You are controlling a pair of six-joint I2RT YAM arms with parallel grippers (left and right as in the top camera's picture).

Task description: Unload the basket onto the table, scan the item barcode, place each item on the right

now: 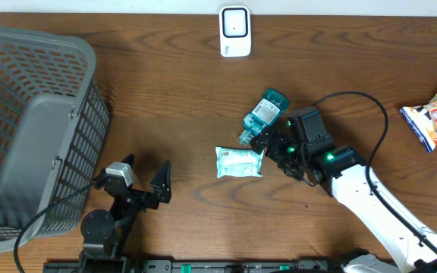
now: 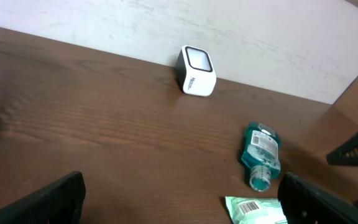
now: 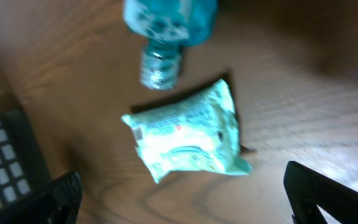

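Observation:
A pale green pouch [image 1: 239, 162] lies flat on the wooden table, its barcode face up in the left wrist view [image 2: 253, 210]. Beside it lies a teal bottle [image 1: 265, 115] on its side. My right gripper [image 1: 275, 144] hovers just right of the pouch, open, with nothing between its fingers; in its own view the pouch [image 3: 185, 134] and bottle [image 3: 166, 31] lie beyond the spread jaws [image 3: 182, 199]. The white scanner [image 1: 234, 32] stands at the table's far edge [image 2: 196, 71]. My left gripper [image 1: 144, 173] is open and empty near the front left [image 2: 179, 202].
A grey plastic basket [image 1: 36, 129] fills the left side of the table. A colourful snack bag [image 1: 435, 114] lies at the right edge. The bottle [image 2: 261, 154] lies between the pouch and the scanner.

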